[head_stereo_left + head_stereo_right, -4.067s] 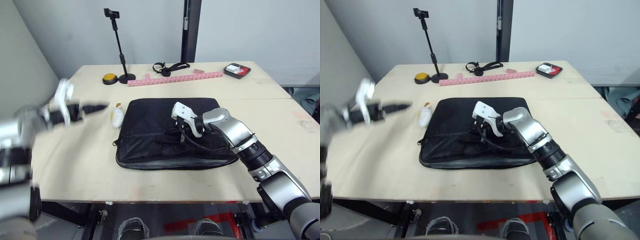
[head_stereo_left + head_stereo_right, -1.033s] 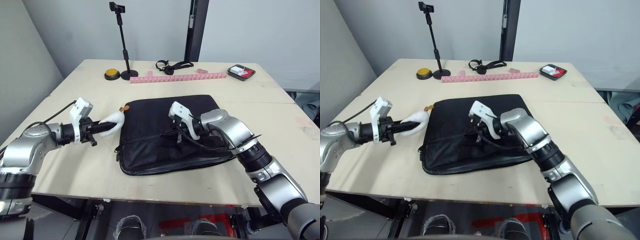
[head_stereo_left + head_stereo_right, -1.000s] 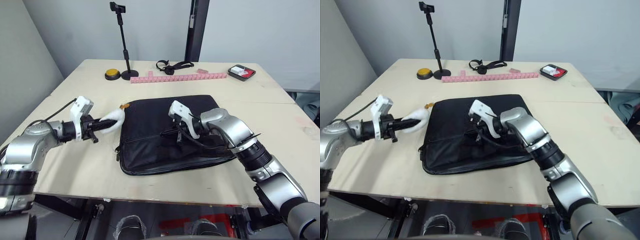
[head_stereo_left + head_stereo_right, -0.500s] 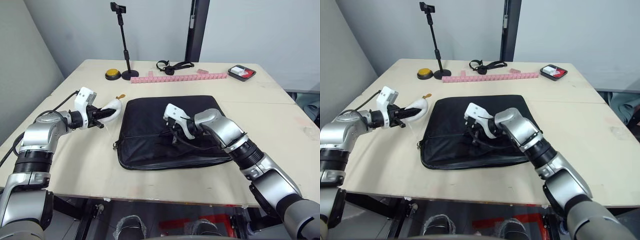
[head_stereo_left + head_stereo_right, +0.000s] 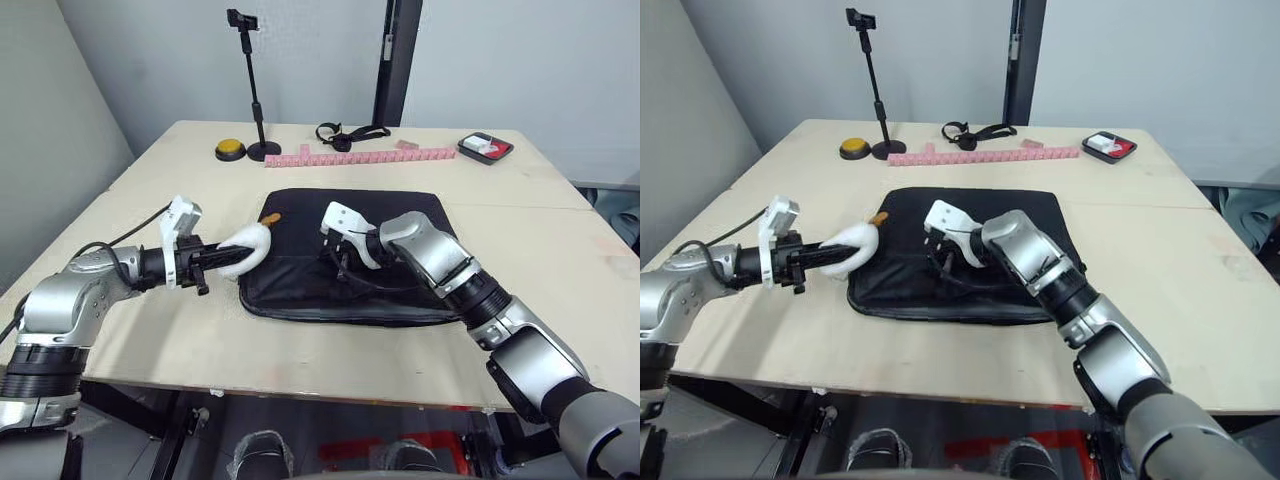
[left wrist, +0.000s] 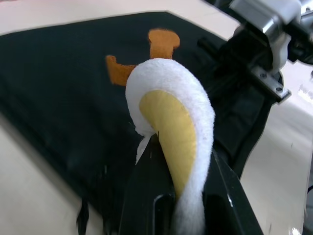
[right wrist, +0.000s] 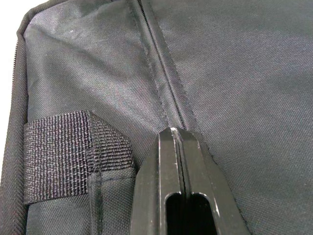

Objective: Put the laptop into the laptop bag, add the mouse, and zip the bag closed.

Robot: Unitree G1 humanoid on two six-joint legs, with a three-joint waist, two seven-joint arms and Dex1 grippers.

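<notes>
Since half a second earlier the left hand (image 5: 222, 262) had carried its load from the bare worktop (image 5: 150, 200) beside the bag in to the near left corner of the laptop bag (image 5: 400, 215), where it hung just over the edge. Its fingers were closed on a white plush duck (image 5: 248, 254) with yellow and orange parts, not on a mouse; soft and light, the toy would squash and could slip out of a narrow pinch, so a hold across its thick body looked safer than one at its neck. The right hand (image 5: 938, 257) lay on the bag's top panel near a strap handle (image 7: 63, 156), its fingers pressed together with nothing between them, tips against the fabric beside a seam. The bag lay flat in the middle of the worktop, limp cloth that would sag and fold when lifted, best taken by a handle or the zipper edge. No laptop could be seen; it was perhaps already inside, though the flat black cover gave no sure sign.
</notes>
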